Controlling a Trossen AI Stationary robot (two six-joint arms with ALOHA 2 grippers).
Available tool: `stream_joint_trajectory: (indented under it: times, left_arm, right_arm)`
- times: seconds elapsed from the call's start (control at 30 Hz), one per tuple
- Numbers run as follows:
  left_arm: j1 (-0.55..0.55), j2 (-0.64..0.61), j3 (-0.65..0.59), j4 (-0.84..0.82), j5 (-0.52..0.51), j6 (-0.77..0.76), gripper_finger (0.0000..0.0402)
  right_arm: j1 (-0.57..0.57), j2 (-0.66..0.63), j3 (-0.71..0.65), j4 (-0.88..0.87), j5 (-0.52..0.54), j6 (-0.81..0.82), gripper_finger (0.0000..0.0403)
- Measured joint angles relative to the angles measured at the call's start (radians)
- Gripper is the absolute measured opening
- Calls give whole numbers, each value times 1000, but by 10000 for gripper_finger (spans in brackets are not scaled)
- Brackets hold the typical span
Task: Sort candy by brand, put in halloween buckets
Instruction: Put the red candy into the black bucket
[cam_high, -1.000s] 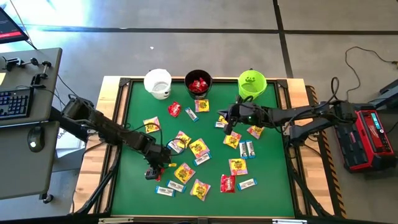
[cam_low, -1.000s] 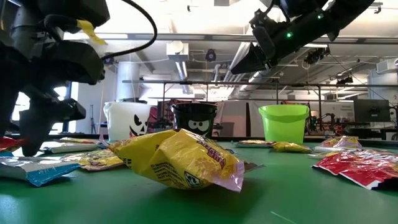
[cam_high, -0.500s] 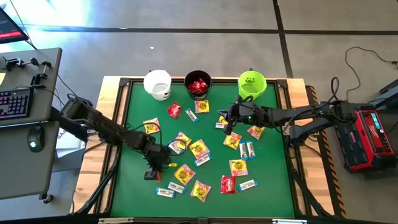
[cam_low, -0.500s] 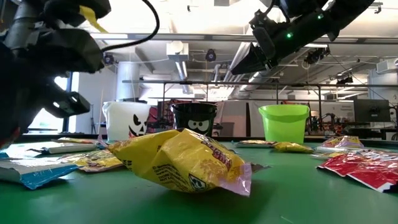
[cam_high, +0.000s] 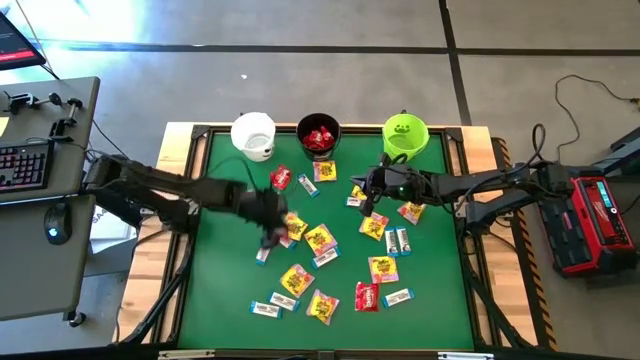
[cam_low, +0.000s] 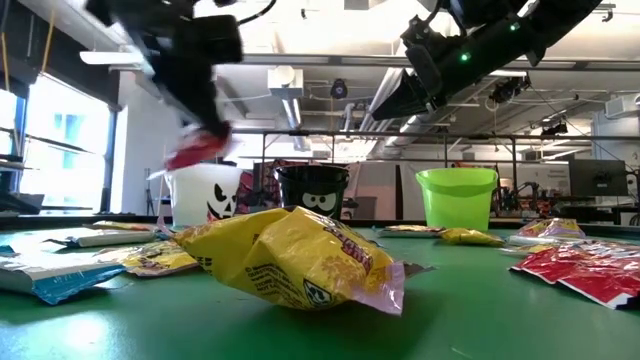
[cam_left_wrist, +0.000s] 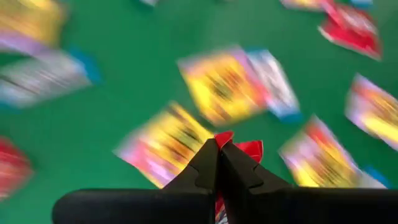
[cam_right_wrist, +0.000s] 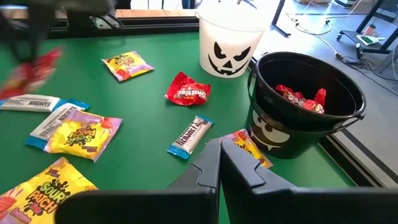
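Note:
Candy packets, red, yellow-and-pink and white-and-blue, lie scattered flat on the green mat (cam_high: 220, 300). Three halloween buckets stand along the far edge: white (cam_high: 254, 133), black (cam_high: 319, 135) with red packets inside, and lime green (cam_high: 405, 136). My left gripper (cam_high: 272, 236) is over the mat's middle left, blurred, shut on a red packet (cam_low: 195, 150). My right gripper (cam_high: 371, 207) is raised over the mat right of centre, near the green bucket, shut with nothing between its fingers (cam_right_wrist: 219, 155). My left gripper pinches the red packet between its two shut fingers; one end of the packet (cam_left_wrist: 249, 148) sticks out past the fingertips. The fingers come from above, pointing down. The packet hangs below them, lifted clear of the mat.
A crumpled yellow packet (cam_low: 290, 255) lies at the near edge, close to the low camera. A wooden frame (cam_high: 480, 240) rims the mat. A desk with a keyboard (cam_high: 25, 165) stands to the left, and a red device (cam_high: 595, 220) to the right.
My left gripper has shut on a red packet near the table's near left, lifted it clear, and swung fast up and toward the far edge and the middle of the mat. My right gripper has kept still.

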Motion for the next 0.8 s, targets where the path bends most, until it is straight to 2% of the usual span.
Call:
stream_joint_trajectory:
  times: [0.13,0.2,0.3,0.47,0.8]
  left_arm:
    - [137,1,92,29,-143,197,0]
    - [210,13,140,74,-174,286,0]
    - [309,52,215,116,-176,400,0]
    - [444,190,360,144,-162,536,0]
    - [625,505,641,72,-36,625,0]
  right_arm:
    - [0,0,0,3,13,0,0]
    - [-1,0,0,4,14,0,0]
    - [-1,0,0,4,14,0,0]
    - [-1,0,0,4,16,0,0]
    - [-1,0,0,5,21,0,0]
